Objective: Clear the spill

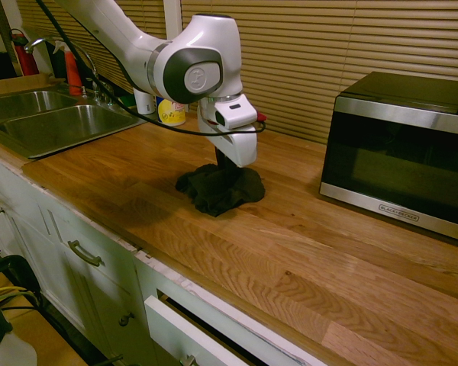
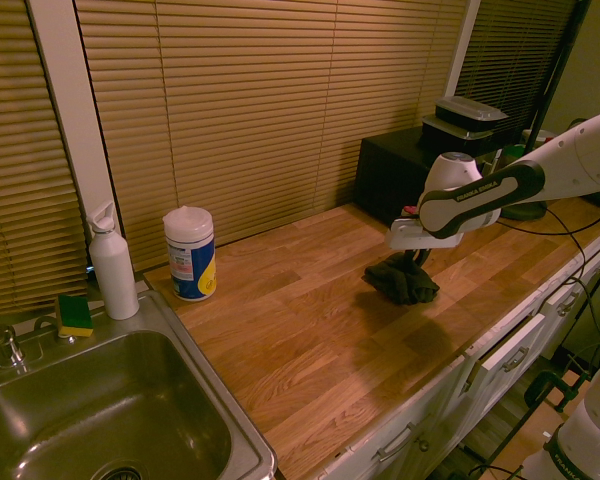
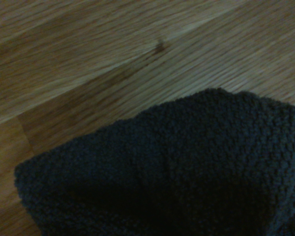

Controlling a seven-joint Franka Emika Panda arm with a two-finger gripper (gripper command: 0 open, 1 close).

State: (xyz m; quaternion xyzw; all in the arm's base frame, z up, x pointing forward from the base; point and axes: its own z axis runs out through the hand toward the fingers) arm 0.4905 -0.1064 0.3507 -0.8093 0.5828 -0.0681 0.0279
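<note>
Cloth down beside the microwave, spill unconfirmed

Your gripper (image 1: pixel 228 165) is clenched on the bunched black cloth (image 1: pixel 220 191), which lies on the counter (image 1: pixel 305 252) on the sink side of the microwave (image 1: pixel 401 149). You can't confirm the spill: it may be under the cloth, and the 1 small brown mark (image 3: pixel 160 46) near the cloth's edge in the wrist view could be a drop or a knot in the wood.

You're likely at the wiping step. If that mark is liquid, a stroke that stops short would miss it; a stroke that only skims it could smear it towards the microwave. The loose folds could curl under as you drag, so less cloth meets the wood. Too little downward pressure may leave residue; too much may make the cloth snag or slip from your grip.
</note>
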